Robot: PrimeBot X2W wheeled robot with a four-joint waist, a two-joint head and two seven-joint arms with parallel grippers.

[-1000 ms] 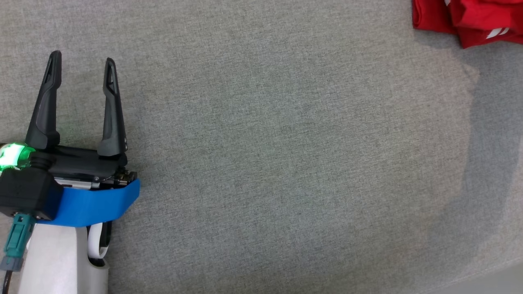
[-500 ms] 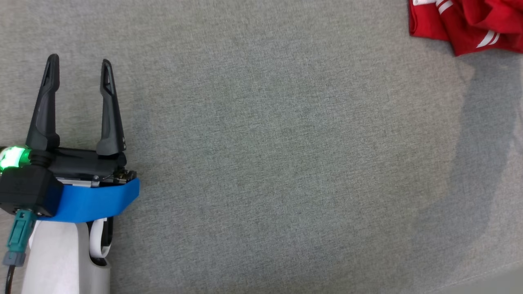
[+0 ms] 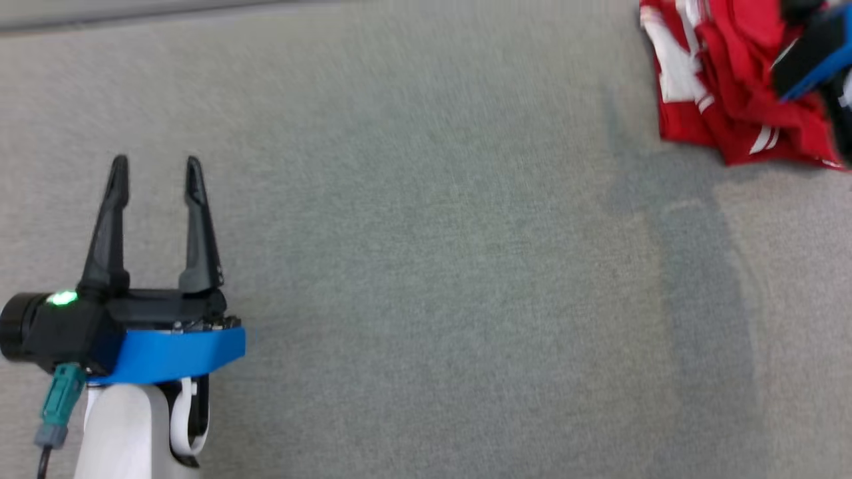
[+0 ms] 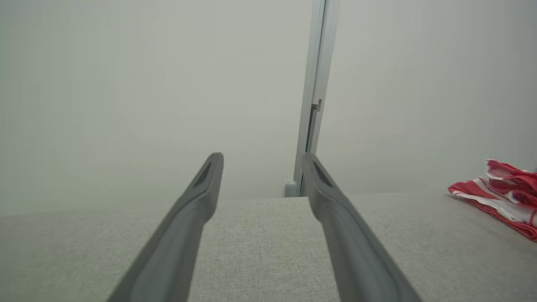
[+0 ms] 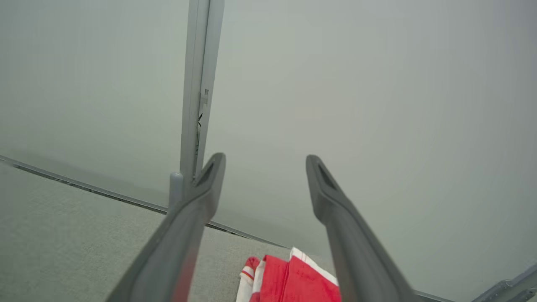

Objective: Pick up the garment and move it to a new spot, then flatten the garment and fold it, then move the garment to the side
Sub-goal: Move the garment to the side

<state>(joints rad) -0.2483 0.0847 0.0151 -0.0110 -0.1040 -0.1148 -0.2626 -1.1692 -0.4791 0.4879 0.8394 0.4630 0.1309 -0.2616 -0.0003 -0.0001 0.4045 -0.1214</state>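
Far right on the grey table [image 3: 426, 266], right gripper [image 5: 264, 161] gapes empty above the crumpled garment [image 3: 725, 113], left gripper [image 3: 156, 166] wide open, empty too.

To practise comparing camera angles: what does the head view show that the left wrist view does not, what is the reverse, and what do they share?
Head view adds: the blue band and green light behind the left gripper, and a blurred dark-and-blue arm part over the garment.
Left wrist view adds: a pale wall and an upright post behind the table.
Both: the open left gripper, the crumpled red-and-white garment, the grey table.
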